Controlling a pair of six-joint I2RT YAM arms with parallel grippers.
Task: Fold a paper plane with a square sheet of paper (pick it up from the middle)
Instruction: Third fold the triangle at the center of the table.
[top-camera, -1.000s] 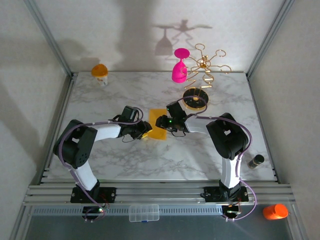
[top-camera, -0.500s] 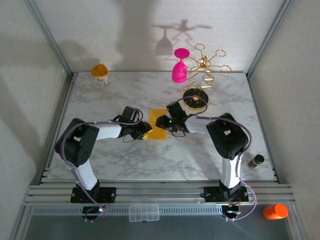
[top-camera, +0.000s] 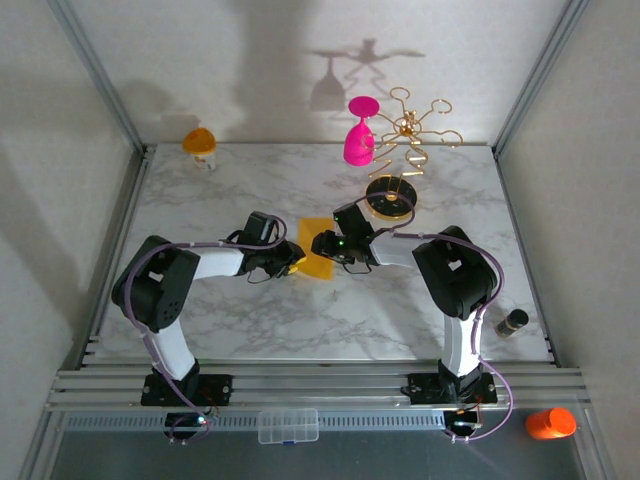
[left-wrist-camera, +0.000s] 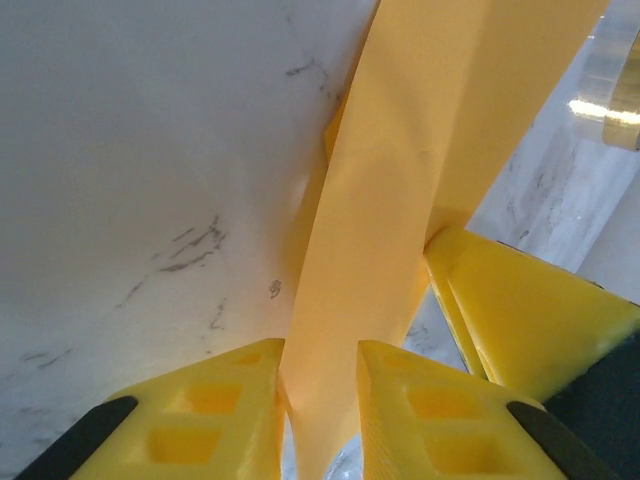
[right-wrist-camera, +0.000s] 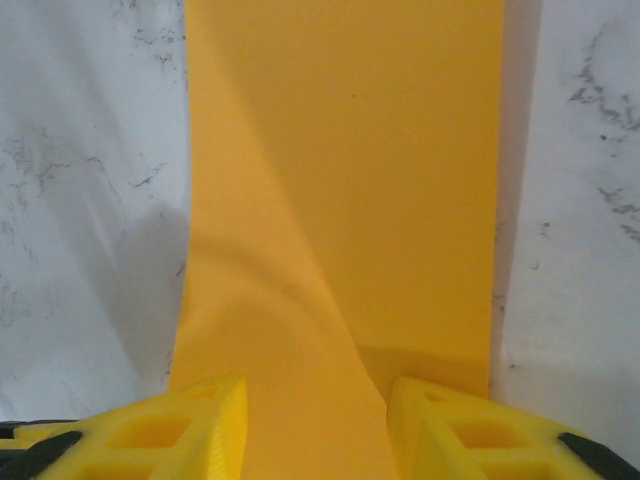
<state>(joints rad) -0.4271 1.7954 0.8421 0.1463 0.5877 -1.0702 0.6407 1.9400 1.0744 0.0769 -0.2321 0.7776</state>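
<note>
The left hand (left-wrist-camera: 320, 352) has just narrowed and is still closing around a raised ridge of the square sheet of paper (left-wrist-camera: 400, 150). Ahead, the right hand (right-wrist-camera: 318, 385) straddles the sheet, grip unclear. The first crease is probably forming.

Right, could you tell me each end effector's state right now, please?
Left end effector: square sheet of paper between its fingers; grip cannot be told.
Right end effector: open, straddling the sheet.

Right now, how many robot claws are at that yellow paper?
2. The left gripper is at the left side of the square sheet of paper, the right gripper at its right side; none seems hidden.
</note>
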